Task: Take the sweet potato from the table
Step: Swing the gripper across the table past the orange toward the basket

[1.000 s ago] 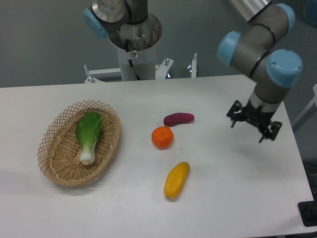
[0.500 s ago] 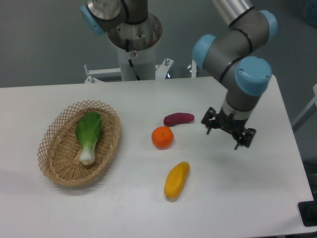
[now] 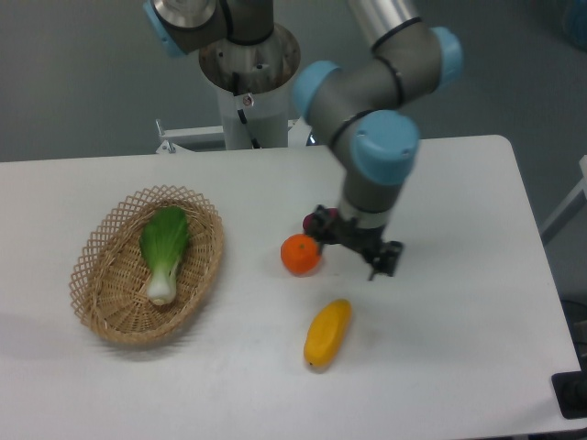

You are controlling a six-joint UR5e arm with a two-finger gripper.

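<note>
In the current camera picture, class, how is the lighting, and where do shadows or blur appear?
Fixed camera view: even, soft light; the flat white table shows no glare; faint shadows sit under the woven wicker basket and the yellow-orange oblong fruit; the black two-finger hand looks slightly soft.

We see a woven wicker basket [image 3: 101, 293] lying toward the left, with a green leafy vegetable with a white stalk [image 3: 164, 249] resting inside it. Near the middle sits a round orange [image 3: 299, 255], and below it, a little apart, lies a yellow-orange oblong fruit [image 3: 327, 333], tilted on a slant
</note>
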